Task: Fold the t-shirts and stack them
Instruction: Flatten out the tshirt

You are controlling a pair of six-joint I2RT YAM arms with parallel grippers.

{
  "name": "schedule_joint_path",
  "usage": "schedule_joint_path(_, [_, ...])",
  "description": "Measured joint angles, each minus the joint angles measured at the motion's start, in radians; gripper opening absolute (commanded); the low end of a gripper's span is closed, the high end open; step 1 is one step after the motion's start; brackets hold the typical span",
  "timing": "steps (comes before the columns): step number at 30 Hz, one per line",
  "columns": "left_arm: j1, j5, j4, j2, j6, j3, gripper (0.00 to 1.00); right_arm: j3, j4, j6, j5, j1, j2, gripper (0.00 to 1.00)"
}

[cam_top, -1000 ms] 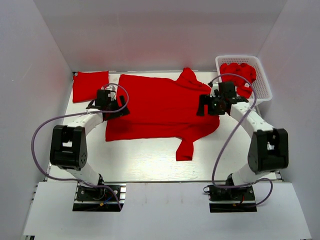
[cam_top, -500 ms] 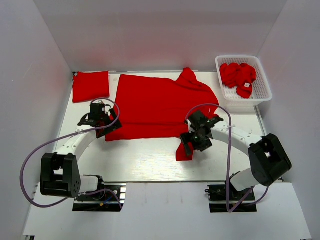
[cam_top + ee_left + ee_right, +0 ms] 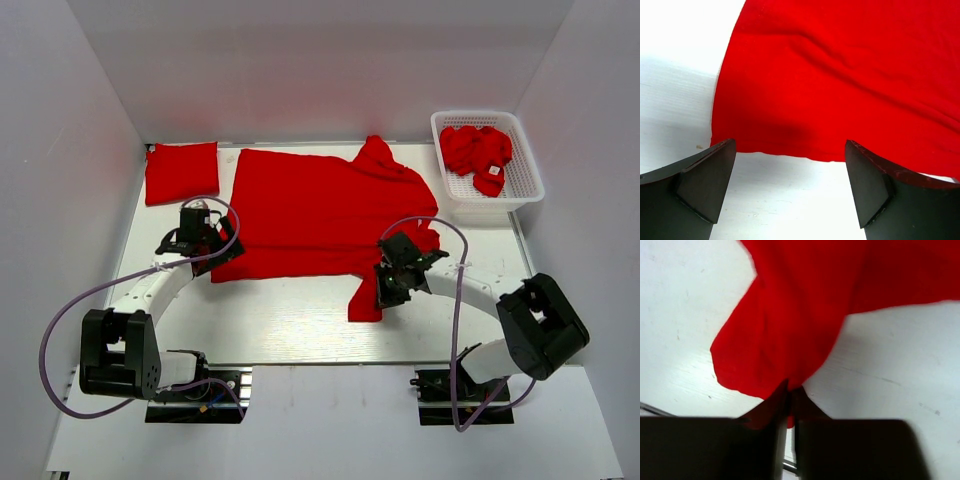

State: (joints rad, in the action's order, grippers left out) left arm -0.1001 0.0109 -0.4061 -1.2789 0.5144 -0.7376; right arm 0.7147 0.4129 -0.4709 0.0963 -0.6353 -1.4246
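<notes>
A red t-shirt lies spread flat on the white table, one sleeve hanging toward the near edge. My right gripper is shut on that sleeve, its cloth pinched between the closed fingers. My left gripper stands open just off the shirt's near left corner, with the shirt's near edge and bare table between its fingers. A folded red t-shirt rests at the far left. More crumpled red t-shirts lie in the basket.
A white mesh basket sits at the far right corner. White walls close in the table on the left, the back and the right. Purple cables loop from both arms.
My right arm swung from beside the basket to the near sleeve and shut on it. The left gripper pulled back off the shirt's left edge to its near corner and stayed open.
</notes>
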Motion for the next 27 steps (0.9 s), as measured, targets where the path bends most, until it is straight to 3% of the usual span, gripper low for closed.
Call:
schedule_joint_path(1, [0.0, 0.0, 0.004, 0.0, 0.0, 0.003, 1.0, -0.009, -0.005, -0.013, -0.01, 0.0, 0.009, 0.0])
schedule_joint_path(6, [0.0, -0.005, 0.017, 0.0, -0.003, 0.01, 1.0, 0.05, 0.11, -0.036, -0.151, -0.001, 0.03, 0.0])
schedule_joint_path(15, [0.0, -0.014, 0.035, 0.0, -0.024, 0.01, 1.0, 0.557, 0.607, -0.001, -0.578, -0.026, -0.091, 0.0])
schedule_joint_path(17, [0.0, -0.015, 0.04, 0.0, -0.03, 0.01, 1.0, 0.587, 0.639, 0.044, -0.579, -0.057, -0.142, 0.0])
schedule_joint_path(20, [0.0, -0.015, 0.042, 0.0, -0.036, 0.01, 1.0, 0.538, 0.615, 0.139, -0.416, -0.113, -0.21, 0.03])
schedule_joint_path(23, [0.0, -0.014, 0.043, 0.0, -0.043, 0.01, 1.0, 0.457, 0.575, 0.224, -0.165, -0.167, -0.246, 0.5])
schedule_joint_path(24, [0.0, -0.014, 0.044, -0.002, -0.045, 0.01, 1.0, 0.437, 0.571, 0.253, -0.088, -0.184, -0.248, 0.9])
schedule_joint_path(27, [0.0, -0.011, 0.047, -0.012, -0.047, 0.01, 1.0, 0.416, 0.553, 0.333, 0.103, -0.218, -0.235, 0.9])
